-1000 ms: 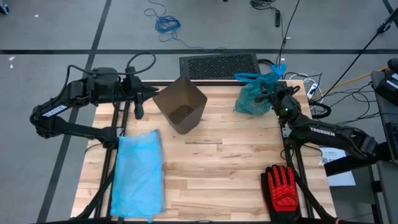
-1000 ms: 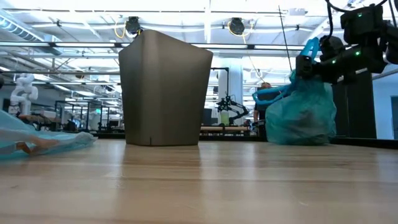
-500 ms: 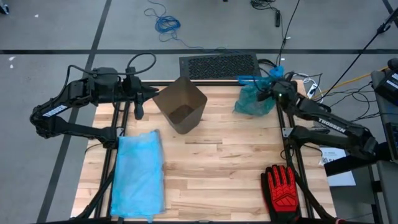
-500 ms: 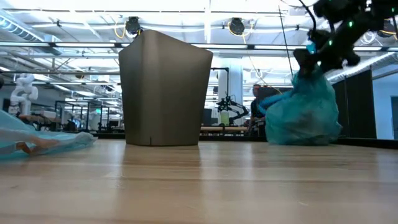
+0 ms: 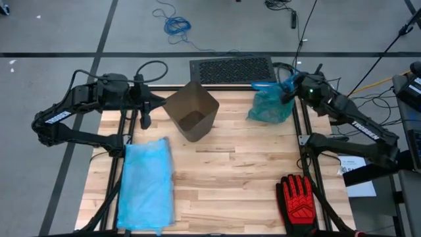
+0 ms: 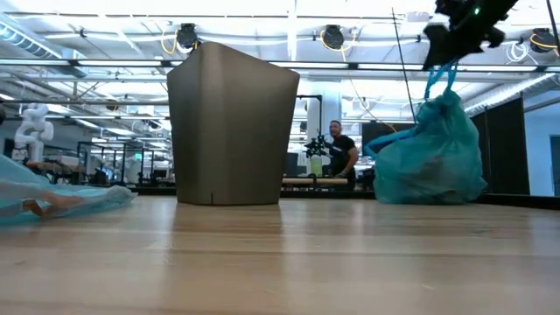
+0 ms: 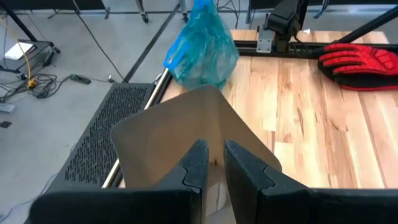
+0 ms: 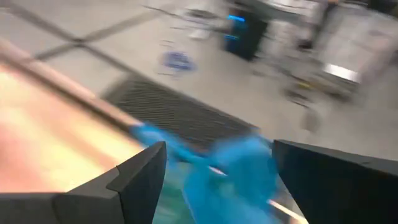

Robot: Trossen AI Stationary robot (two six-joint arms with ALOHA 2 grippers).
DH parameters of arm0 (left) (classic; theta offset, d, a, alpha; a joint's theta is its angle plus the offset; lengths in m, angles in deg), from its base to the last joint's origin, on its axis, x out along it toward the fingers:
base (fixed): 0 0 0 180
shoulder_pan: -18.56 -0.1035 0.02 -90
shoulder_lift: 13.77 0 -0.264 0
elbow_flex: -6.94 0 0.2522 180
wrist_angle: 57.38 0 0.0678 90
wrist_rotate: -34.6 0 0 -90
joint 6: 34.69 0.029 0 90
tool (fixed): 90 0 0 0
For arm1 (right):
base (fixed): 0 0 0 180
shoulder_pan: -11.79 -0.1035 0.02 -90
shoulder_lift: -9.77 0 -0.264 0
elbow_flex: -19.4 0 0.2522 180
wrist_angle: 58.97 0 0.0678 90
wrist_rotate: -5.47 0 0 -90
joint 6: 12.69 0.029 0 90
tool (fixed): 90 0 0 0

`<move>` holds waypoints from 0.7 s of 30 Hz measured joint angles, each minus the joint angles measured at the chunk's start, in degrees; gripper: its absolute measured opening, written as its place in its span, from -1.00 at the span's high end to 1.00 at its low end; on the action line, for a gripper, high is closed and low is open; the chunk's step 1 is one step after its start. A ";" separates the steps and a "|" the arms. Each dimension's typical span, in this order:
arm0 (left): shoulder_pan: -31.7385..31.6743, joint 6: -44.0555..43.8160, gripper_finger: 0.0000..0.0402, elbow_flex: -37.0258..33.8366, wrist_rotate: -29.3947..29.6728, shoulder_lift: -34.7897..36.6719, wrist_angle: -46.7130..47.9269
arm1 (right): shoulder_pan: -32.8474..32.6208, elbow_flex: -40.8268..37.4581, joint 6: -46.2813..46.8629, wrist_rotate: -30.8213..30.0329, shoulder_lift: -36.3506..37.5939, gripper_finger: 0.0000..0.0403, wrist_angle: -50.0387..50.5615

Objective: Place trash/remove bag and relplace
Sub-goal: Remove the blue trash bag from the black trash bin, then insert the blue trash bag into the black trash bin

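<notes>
Wooden slats of the table (image 5: 223,178) are filling the centre of the high view. The brown bin (image 5: 191,110) is standing unlined at the upper middle, the full tied teal bag (image 5: 270,105) is sitting at the table's upper right corner, and a flat blue replacement bag (image 5: 146,184) is lying at the lower left. A red glove (image 5: 299,201) is lying at the lower right.

The right gripper (image 5: 294,84) is hovering at the upper right of the high view, its fingers spread wide and holding nothing. The full bag is lying just beside and below it, toward frame left; in the low view the bag's knotted top (image 6: 440,77) is pointing straight up at the gripper (image 6: 455,31). The bag's long axis is therefore judged vertical.

The left gripper (image 5: 156,100) is hovering above the bin's left rim. In the left wrist view its fingers (image 7: 198,163) are nearly closed and holding nothing.

Judgement: relining is the outstanding step. The replacement bag is lying below the left arm in the high view, far from the right arm, so the left arm is the nearer one.
</notes>
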 joint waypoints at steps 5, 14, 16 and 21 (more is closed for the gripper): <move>0.00 0.04 0.75 0.00 0.03 0.00 0.25 | -5.53 0.71 -5.17 18.58 0.10 -0.42 -2.80; -0.02 -5.96 0.96 -1.90 7.82 0.09 1.35 | -23.91 0.71 -10.39 20.44 -4.56 -0.37 -10.73; -0.02 -7.94 0.98 -3.93 8.00 0.15 1.34 | -28.00 0.71 -11.75 20.38 -6.77 -0.32 -14.57; -0.02 -13.54 0.99 -11.13 8.03 1.44 0.82 | -36.48 0.71 -16.51 16.52 -12.41 -0.18 -21.06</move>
